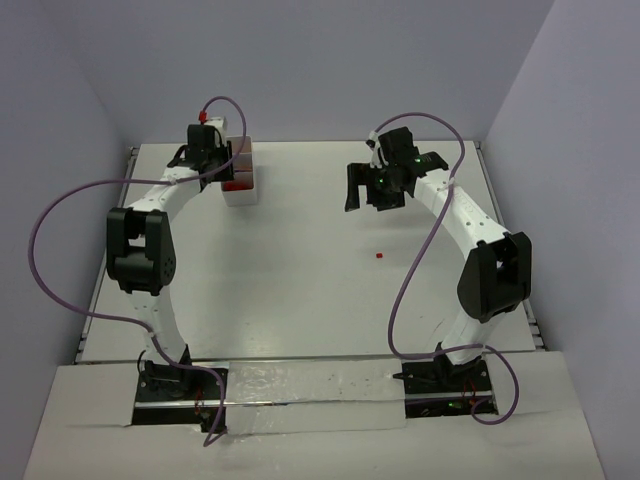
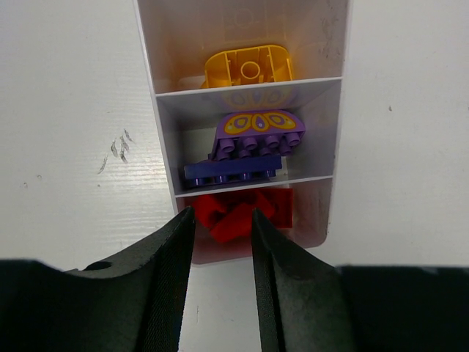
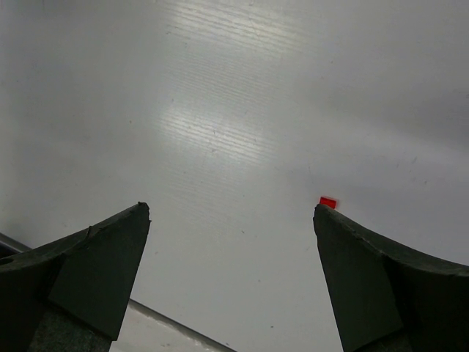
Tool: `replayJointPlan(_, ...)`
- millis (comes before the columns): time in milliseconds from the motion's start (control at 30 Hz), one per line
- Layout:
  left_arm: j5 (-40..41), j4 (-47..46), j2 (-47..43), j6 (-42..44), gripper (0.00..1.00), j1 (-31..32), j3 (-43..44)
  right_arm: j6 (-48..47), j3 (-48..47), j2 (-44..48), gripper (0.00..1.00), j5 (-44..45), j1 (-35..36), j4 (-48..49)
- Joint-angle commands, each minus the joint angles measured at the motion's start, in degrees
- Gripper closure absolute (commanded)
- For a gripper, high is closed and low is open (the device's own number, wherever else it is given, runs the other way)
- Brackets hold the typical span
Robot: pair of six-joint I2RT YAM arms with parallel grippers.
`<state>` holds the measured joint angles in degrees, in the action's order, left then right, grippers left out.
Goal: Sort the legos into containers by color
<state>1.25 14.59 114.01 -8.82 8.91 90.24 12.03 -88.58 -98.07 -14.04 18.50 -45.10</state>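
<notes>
White tray (image 2: 330,139) is holding sorted legos: orange rounded piece (image 2: 248,67) in the compartment farthest from left gripper (image 2: 223,220); purple studded brick (image 2: 260,132) with butterfly print and dark purple flat plate (image 2: 231,170) in the middle; red pieces (image 2: 278,205) in the nearest; left gripper is hovering over that red end, jaws narrowly parted, gripping nothing; tiny red lego (image 1: 380,256) is lying well right of tray; right gripper (image 3: 231,207) is hanging right of tray too, jaws spread wide, empty.
</notes>
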Motion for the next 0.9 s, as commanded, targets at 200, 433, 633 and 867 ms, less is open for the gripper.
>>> replayJointPlan(200,-5.5,0.7,-12.4,2.0,0.57,0.5,2.5,-9.5,10.3,5.5,0.26,13.6,0.1,2.0)
replayJointPlan(433,-11.8,1.9,-21.5,4.6,0.57,1.2,-3.8,-16.0,16.9,3.6,0.43,18.7,0.1,3.2)
replayJointPlan(633,-9.4,1.3,-26.6,2.6,0.57,2.2,-8.5,-9.2,15.9,-0.1,0.46,16.3,0.1,3.6)
replayJointPlan(867,-9.3,1.3,-28.0,2.0,0.57,2.2,-9.5,-3.4,12.9,-6.0,0.42,13.8,0.1,2.7)
